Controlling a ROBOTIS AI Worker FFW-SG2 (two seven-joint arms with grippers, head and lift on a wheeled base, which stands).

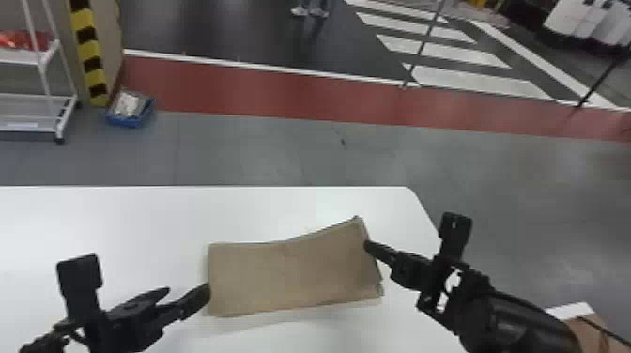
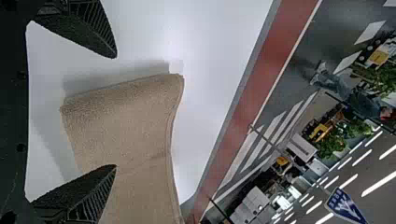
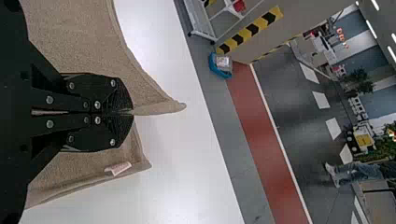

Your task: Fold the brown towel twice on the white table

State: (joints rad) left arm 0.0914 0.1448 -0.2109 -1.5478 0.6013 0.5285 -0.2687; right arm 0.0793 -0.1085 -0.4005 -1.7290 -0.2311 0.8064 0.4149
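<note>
The brown towel (image 1: 291, 277) is lying on the white tabletop (image 1: 117, 220) between the two pincers. The right pincer (image 1: 368, 245) is pinching the towel's right end, while the left pincer (image 1: 188, 290) is spreading its fingers at the left end. Beyond, on the floor, a blue box (image 1: 130, 123) is holding something whitish (image 1: 126, 104), and a white rack (image 1: 47, 126) is carrying something red (image 1: 14, 41).
</note>
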